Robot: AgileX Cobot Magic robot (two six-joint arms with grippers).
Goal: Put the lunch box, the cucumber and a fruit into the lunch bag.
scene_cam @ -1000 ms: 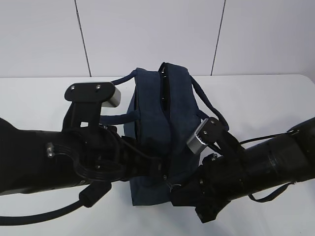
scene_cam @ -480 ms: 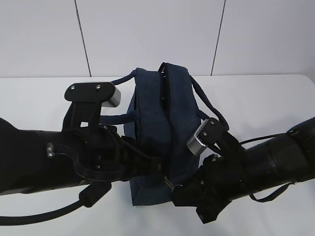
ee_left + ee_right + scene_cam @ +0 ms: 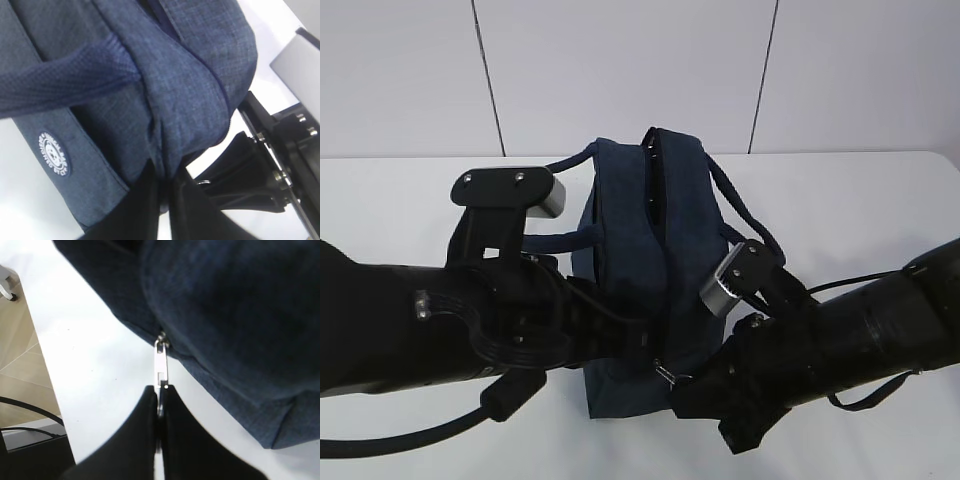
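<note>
The navy lunch bag (image 3: 630,240) stands mid-table between both arms, a dark slit running along its top. My left gripper (image 3: 164,186) is shut on a fold of the bag's fabric at the near end, below a loop handle (image 3: 60,82) and right of a round white logo patch (image 3: 54,154). My right gripper (image 3: 160,392) is shut on the silver zip pull (image 3: 160,360), which hangs from the bag's (image 3: 225,305) near lower edge. In the exterior view the pull (image 3: 665,372) glints between the two wrists. The lunch box, cucumber and fruit are out of view.
The white table (image 3: 400,200) runs to a pale panelled wall behind. In the right wrist view the table's edge gives way to a wooden floor (image 3: 20,355) with a black cable. The right arm's black body (image 3: 280,165) sits close beside my left fingers.
The right wrist has drifted a touch toward the near edge. Both grips and the bag look the same.
</note>
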